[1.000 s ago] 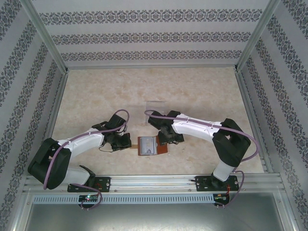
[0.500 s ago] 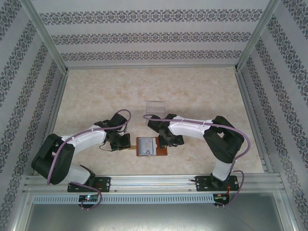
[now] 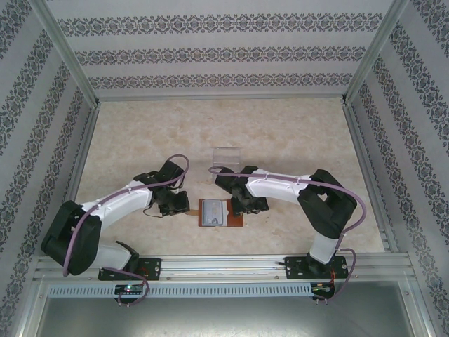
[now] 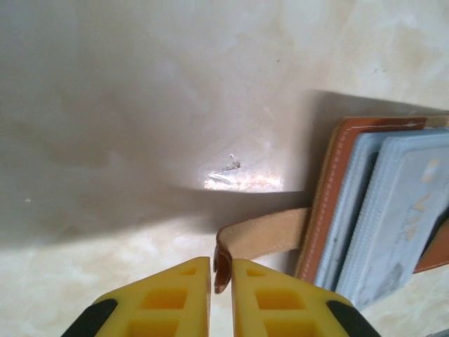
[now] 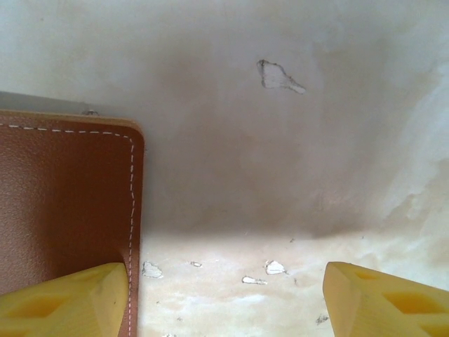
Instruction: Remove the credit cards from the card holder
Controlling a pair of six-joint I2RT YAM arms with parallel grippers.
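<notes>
**Item: card holder (image 3: pixel 219 213).** Brown leather wallet lying open and flat on the table (image 3: pixel 280 133), between the two grippers and near the table's front edge. Its grey-blue inner pockets (image 4: pixel 365 210) face up. A clear box (image 3: pixel 226 156) stands apart, behind it.

**Change noted.** Compared with a second ago, the wallet sits squarer to the table edge. The right arm has lowered a little and the left arm has shifted slightly. The wallet remains open.

**Left gripper (image 4: pixel 222 270).** The jaws are almost closed, with the curled end of the wallet's strap (image 4: pixel 263 235) between the pads. The hold looks light and may be easing.

**Right gripper (image 5: pixel 224 284).** The jaws are spread wide and hold nothing. One finger rests at the edge of the wallet's leather cover, the other over bare table.

**Meaning for the task.** The wallet looks laid out and steadied for picking. No card is out yet, so the credit cards are presumably in the pockets. From the left wrist view, cards cannot be told apart from pocket layers.

**Brands, labels, writing.** None can be read. The top grey-blue panel has faint raised marks, too blurred to make out.
</notes>
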